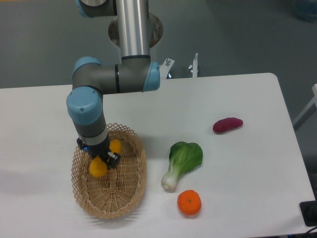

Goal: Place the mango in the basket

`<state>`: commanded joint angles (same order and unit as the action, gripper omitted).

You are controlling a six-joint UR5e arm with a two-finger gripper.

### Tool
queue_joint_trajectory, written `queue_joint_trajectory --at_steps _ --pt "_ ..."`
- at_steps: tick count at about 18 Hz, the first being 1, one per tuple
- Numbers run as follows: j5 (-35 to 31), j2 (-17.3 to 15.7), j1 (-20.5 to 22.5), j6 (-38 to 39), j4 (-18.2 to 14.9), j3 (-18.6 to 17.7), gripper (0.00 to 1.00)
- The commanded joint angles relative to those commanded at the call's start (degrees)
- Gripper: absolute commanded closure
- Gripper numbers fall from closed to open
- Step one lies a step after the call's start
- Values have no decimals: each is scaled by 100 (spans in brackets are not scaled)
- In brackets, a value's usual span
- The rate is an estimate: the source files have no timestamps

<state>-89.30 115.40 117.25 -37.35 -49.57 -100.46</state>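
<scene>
The yellow-orange mango (pixel 99 166) hangs over the inside of the woven wicker basket (pixel 130 186) at the table's front left. My gripper (pixel 98 160) is shut on the mango, pointing down into the basket's upper half. The gripper body hides the mango's middle; its two ends stick out at either side. Whether the fruit touches the basket floor I cannot tell.
A green bok choy (pixel 182 161) lies right of the basket. A round orange (pixel 189 203) sits near the front edge below it. A dark reddish-purple oblong (pixel 227 125) lies farther right. The arm's elbow (pixel 114 78) reaches over the table behind the basket.
</scene>
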Motion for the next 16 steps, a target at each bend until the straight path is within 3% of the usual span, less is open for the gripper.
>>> queue_joint_trajectory --at_steps 4,7,10,16 --pt "9 44 -27 0 35 9 64" --pt "9 53 -27 -9 35 9 51" --pt "-9 18 -27 -210 44 53 0" --pt "-18 -245 78 -167 176 342 0"
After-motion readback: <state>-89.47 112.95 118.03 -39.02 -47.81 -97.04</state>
